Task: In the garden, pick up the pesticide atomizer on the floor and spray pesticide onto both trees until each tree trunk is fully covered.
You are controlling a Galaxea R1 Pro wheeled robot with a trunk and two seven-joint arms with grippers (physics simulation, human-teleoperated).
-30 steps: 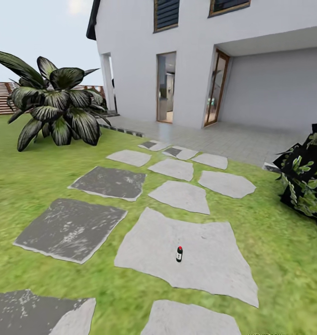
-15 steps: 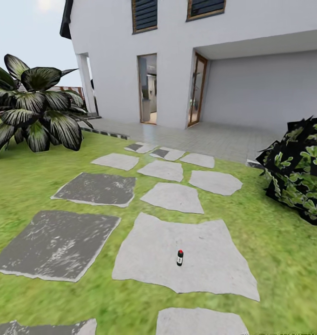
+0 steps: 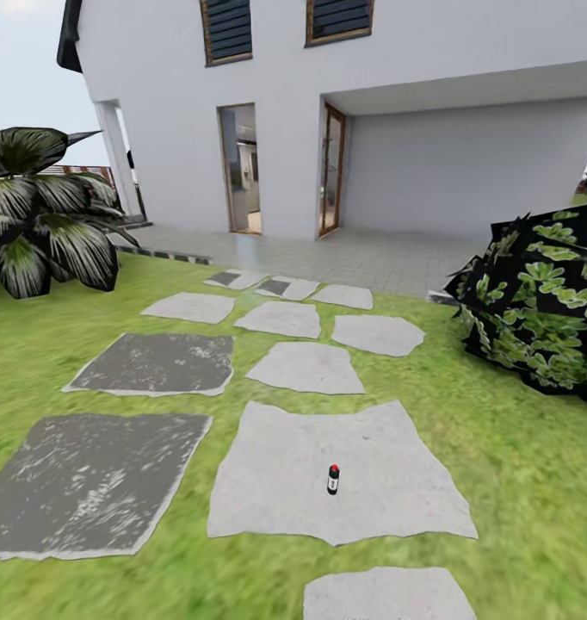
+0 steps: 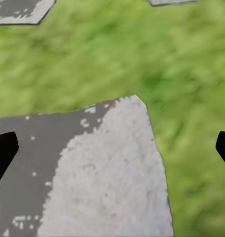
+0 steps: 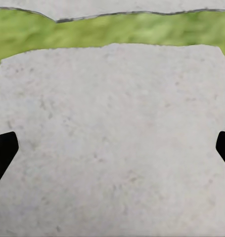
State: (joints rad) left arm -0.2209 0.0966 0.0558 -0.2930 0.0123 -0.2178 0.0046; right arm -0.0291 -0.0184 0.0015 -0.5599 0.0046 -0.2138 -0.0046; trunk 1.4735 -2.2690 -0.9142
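So: atomizer [image 3: 333, 479] stands upright on the big pale slab [image 3: 285, 482], red top up, long axis vertical, roughly mid-slab and a bit toward the slab's near edge. Dead ahead of the robot, near the head view's centre line, so neither arm looks clearly nearer; judging by that alone, either could take it, and R vs L is a toss-up for now.

L gripper [image 4: 112, 148]: dark fingertips [image 4: 3, 148] at opposite edges of the L wrist view, jaws spread wide, nothing between them. It looks down on a two-tone stone [image 4: 92, 177] with grass [image 4: 191, 74] alongside; no atomizer under it.

R gripper [image 5: 112, 148]: same story, tips far apart, wide, empty. Under it is a plain pale stone [image 5: 112, 138], grass strip beyond, then another stone's edge. No atomizer there either, so the bottle sits well ahead of both grippers, not below them.

Judgement: approach phase, pick not started. Base needs to close in toward the slab before any reach. Bottle is tiny and upright, so it could tip easily if clipped; a side-on grasp across the body w/ jaws straddling it seems the safe bet.

Other landmarks rel. to the slab: house [image 3: 328, 112] far behind it, dark bush [image 3: 543, 301] to its right, broad-leaf plant [image 3: 44, 224] far to its left. Grey-tan trunks not spotted from this pose.
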